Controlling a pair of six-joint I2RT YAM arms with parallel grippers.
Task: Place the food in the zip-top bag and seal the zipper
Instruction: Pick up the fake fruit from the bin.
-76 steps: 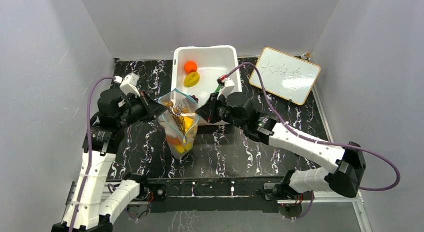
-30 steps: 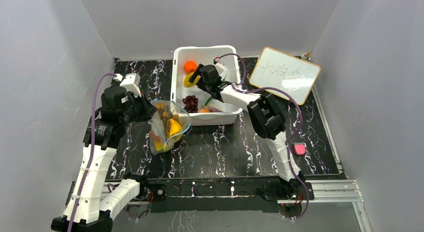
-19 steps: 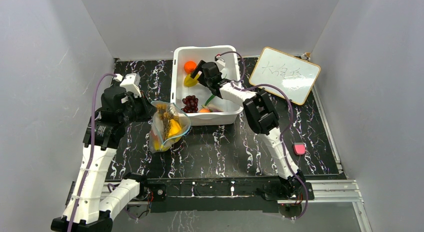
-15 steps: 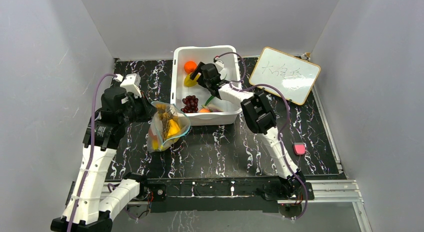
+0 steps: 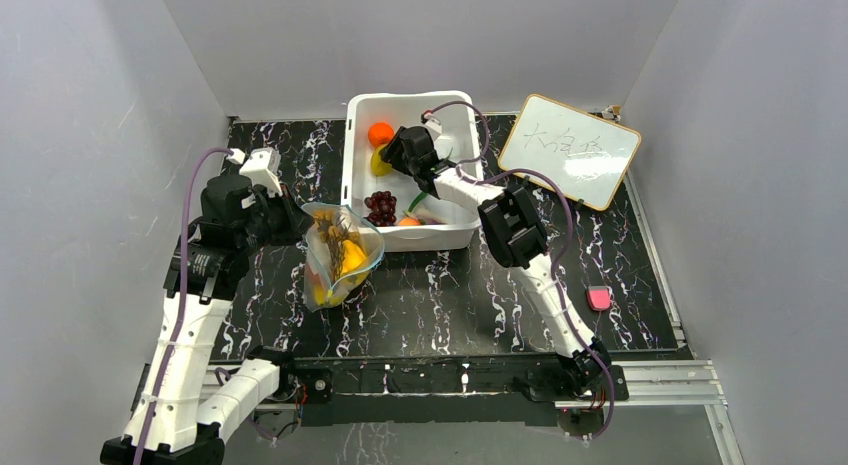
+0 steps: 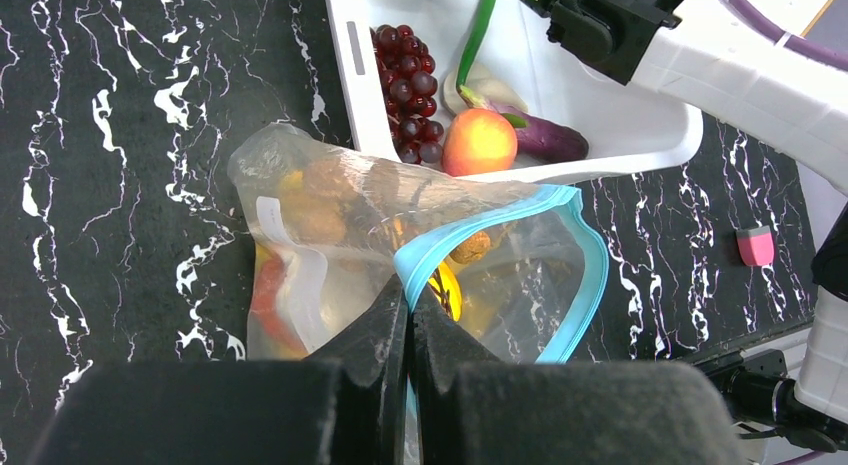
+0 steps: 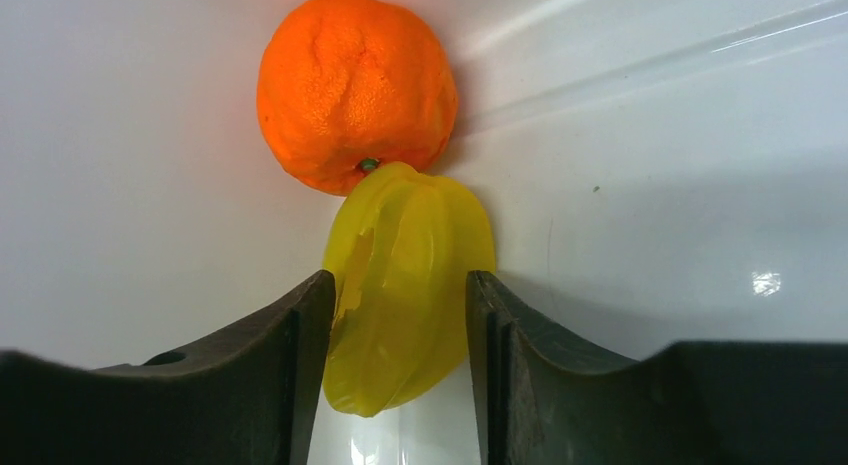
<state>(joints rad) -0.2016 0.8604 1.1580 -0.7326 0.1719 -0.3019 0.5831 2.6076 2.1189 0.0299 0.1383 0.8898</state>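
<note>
Two hazards apply. The right fingers [image 7: 300, 355] stand either side of the yellow star fruit [image 7: 415, 245] in the white tub [image 7: 650, 135], at or near contact; whether they clamp it yet cannot be told. The orange [image 7: 355, 85] touches the star fruit, so a skewed lift may drag it along (the smooth, tapered star fruit may also slip). The left fingers [image 6: 395, 330] are pressed together on the zipper [image 6: 470, 223], holding the zip-top bag [image 6: 330, 215] open above the surface [image 6: 130, 135] beside the tub. A weak pinch would collapse the mouth.

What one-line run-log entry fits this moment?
left fingers: shut on zip-top bag mouth | right fingers: astride yellow star fruit in tub, grip unclear | zipper: unsealed
</note>
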